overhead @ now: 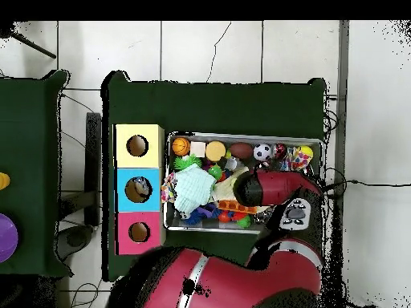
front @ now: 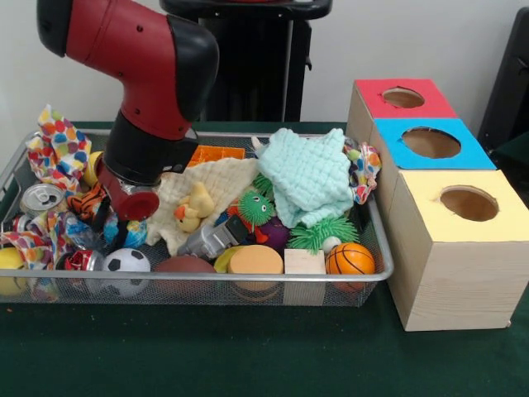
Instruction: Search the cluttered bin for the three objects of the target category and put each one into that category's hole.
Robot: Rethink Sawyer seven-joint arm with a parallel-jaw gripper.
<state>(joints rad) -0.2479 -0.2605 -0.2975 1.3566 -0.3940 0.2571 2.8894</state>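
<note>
The bin (front: 388, 269), a shallow silver wire-mesh basket, sits on the green worktop (front: 248, 356) and is crowded with toys and cloths. The tool (front: 116, 222) reaches down into the bin's end farthest from the boxes, hanging below the red and black arm (front: 153, 74). Its dark tips sink into the clutter, between an orange striped toy (front: 85, 201) and a blue item just below the wrist, so I cannot tell how far apart they stand or whether they grip anything.

In the front view, directly in front of the tool lies a black and white soccer ball (front: 126, 263), with a brown football (front: 183, 265) beside it. A silver can (front: 41, 198) rests on the side of the tool away from the boxes, under a polka-dot cloth (front: 56, 149). Toward the boxes from the tool come a cream cloth (front: 213, 186) with a yellow duck (front: 195, 207) on it, then a mint green knitted cloth (front: 310, 174), and an orange basketball (front: 350, 259) at the bin's near corner.

The hole (front: 403, 98) is in the red-topped wooden box, well apart from the tool, at the far end of the row of three boxes beside the bin. The blue-topped box (front: 430, 145) and yellow-topped box (front: 463, 240) follow it.

The overhead view shows pale floor tiles (overhead: 193, 52) around the worktop, and a second green table (overhead: 28, 120) to one side.
</note>
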